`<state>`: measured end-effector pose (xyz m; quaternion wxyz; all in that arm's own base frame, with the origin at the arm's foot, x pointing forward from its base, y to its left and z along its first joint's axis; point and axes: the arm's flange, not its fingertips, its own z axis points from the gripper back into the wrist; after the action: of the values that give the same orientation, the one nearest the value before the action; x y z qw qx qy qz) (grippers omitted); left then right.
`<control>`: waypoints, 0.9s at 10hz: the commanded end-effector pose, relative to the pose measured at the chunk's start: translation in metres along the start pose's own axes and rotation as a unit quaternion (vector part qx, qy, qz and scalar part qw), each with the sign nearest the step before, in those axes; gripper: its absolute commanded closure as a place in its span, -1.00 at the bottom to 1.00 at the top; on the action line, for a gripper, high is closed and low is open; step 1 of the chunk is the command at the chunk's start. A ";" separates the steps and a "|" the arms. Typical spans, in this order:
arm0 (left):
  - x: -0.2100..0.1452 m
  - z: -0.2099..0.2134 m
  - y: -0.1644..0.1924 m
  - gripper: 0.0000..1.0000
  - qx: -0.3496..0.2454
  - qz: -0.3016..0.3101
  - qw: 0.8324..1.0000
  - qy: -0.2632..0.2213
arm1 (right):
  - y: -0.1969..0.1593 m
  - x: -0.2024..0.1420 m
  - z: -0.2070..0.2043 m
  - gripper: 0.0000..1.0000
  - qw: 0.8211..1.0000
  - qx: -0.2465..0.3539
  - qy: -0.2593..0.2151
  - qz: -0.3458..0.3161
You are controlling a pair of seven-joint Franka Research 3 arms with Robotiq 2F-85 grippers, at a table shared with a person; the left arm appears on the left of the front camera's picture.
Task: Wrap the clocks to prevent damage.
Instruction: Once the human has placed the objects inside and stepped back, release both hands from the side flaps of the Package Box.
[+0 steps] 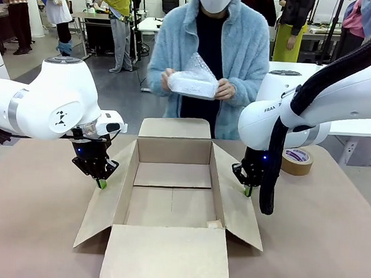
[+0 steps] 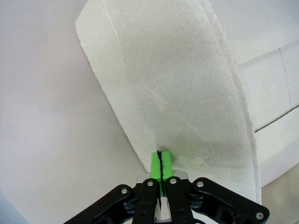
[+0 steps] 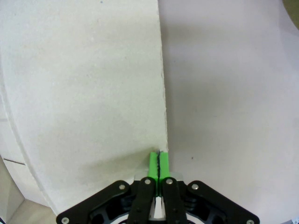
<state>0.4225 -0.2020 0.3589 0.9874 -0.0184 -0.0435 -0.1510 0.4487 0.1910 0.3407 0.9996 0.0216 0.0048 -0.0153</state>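
Left hand (image 1: pixel 101 183) (image 2: pixel 160 156): green pads pressed together with nothing between them; tips point down and meet the outer edge of the left flap (image 1: pixel 106 203).
Right hand (image 1: pixel 248 192) (image 3: pixel 159 156): pads closed the same way, holding nothing; tips sit on the outer edge of the right flap (image 1: pixel 238 205).
Desk (image 1: pixel 331 236): bare brown surface lies outside both side flaps and beside the near flap.
Box (image 1: pixel 174 151): cardboard, open, in the middle of the desk between the two arms; the floor inside is bare cardboard.
Flaps: all folded outward; the near flap (image 1: pixel 165 264) lies flat toward the camera and the far flap (image 1: pixel 175 127) stands up behind the box.
Bubble-wrap bundle (image 1: pixel 190 84): held at chest height beyond the far edge, off the desk, in both of the person's hands (image 1: pixel 225 89); something white is inside, and I cannot tell if it is a clock.
Tape roll (image 1: pixel 296 161): flat on the desk, behind the right arm.
Counts: one box, four flaps, one bundle, one tape roll.
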 end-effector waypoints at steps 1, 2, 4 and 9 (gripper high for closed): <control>-0.001 0.000 0.000 0.99 0.003 0.003 1.000 0.003 | 0.000 -0.001 -0.001 0.98 1.000 -0.001 0.002 0.000; -0.001 0.000 0.000 0.99 0.003 0.003 1.000 0.003 | 0.000 -0.001 -0.001 0.98 1.000 -0.001 0.002 0.000; -0.001 0.000 0.000 0.99 0.003 0.003 1.000 0.003 | 0.000 -0.001 -0.001 0.98 1.000 -0.001 0.002 0.000; -0.001 0.000 0.000 0.99 0.003 0.003 1.000 0.003 | 0.000 -0.001 -0.001 0.98 1.000 -0.001 0.002 0.000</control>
<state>0.4225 -0.2020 0.3589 0.9874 -0.0184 -0.0435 -0.1510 0.4486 0.1910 0.3407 0.9996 0.0216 0.0048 -0.0153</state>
